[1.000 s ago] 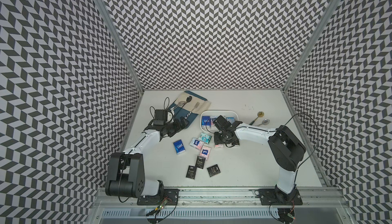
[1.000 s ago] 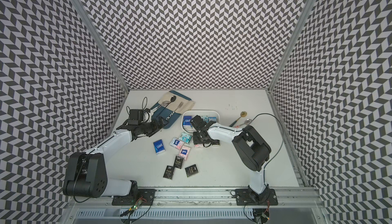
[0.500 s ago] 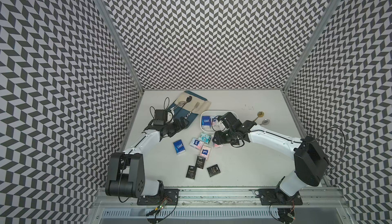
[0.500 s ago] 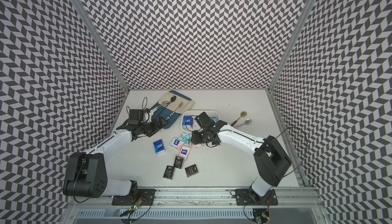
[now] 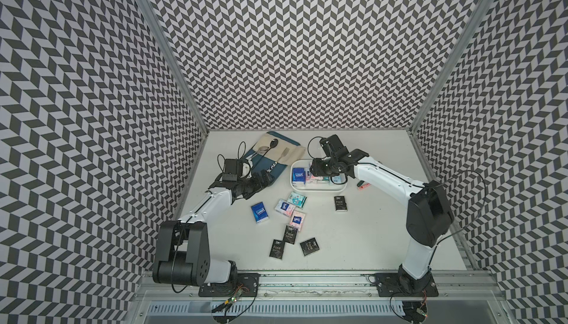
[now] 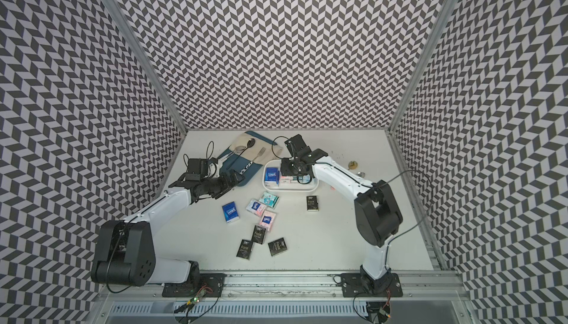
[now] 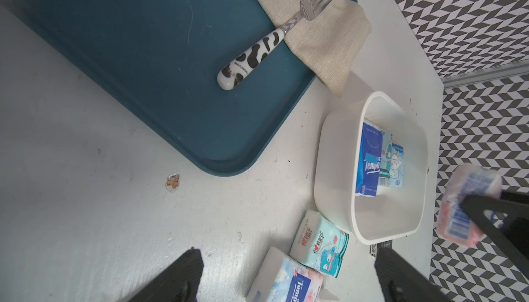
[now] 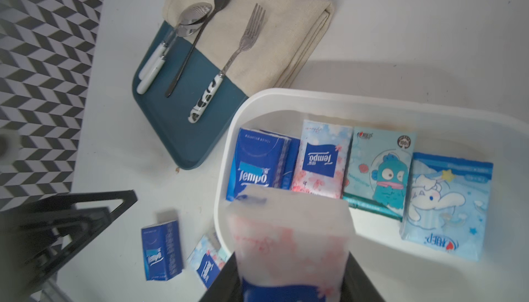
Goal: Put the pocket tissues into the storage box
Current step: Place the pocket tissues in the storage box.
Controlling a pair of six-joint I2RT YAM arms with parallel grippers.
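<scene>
Your white table (image 5: 368,239) carries, at the far left, a flat blue tray (image 8: 183,131) with a folded beige cloth (image 8: 286,43) and a steel fork (image 8: 245,43) on it. Just right of the tray sits the white plastic storage box (image 5: 319,189), rounded at its corners. Inside lies a row of stored packets (image 8: 378,171): dark blue, pink-white, teal cartoon and pale blue cartoon.

Your right claw (image 5: 316,172) hangs over the box with its jaws partly closed on a pink-white pocket tissue packet (image 8: 289,237). The packet sticks out past the fingertips, above the box's near-left wall.

Your left claw (image 5: 266,178) hovers by the tray's near edge, jaws spread wide, gripping nothing.

Near of the box, loose packets (image 5: 284,207) lie on the table. They are a dark blue one (image 5: 258,212), two pink-white, one teal and four black "Face" packets (image 5: 290,234), one of which lies apart to the right.
</scene>
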